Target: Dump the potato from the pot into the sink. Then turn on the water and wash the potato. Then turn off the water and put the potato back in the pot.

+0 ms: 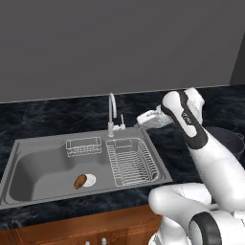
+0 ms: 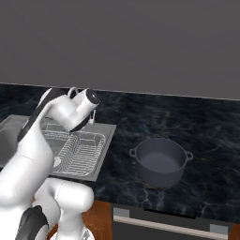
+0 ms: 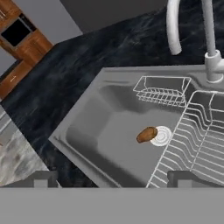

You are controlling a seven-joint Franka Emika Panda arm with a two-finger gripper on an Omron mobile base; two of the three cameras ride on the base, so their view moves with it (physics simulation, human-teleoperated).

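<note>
On the dark marble counter (image 2: 206,136), the pot (image 2: 161,161) stands empty, the potato (image 1: 80,181) lies in the sink (image 1: 38,162) unwashed, and the gripper (image 3: 113,178) hovers wide open, holding nothing.

One potato (image 3: 146,134) is counted, lying ahead of and below the pincer (image 1: 143,119), touching the single round white drain (image 3: 162,135). One sink (image 1: 38,162) is seen beneath the pincer. Two wire racks are counted in it: a small basket (image 3: 162,92) ahead of the pincer and a large dish rack (image 1: 132,161) directly below it. One curved silver faucet (image 1: 112,114) is found just beside the pincer, toward the potato's side. One pot (image 2: 161,161) is counted, well apart from the pincer on the counter (image 2: 211,140).
</note>
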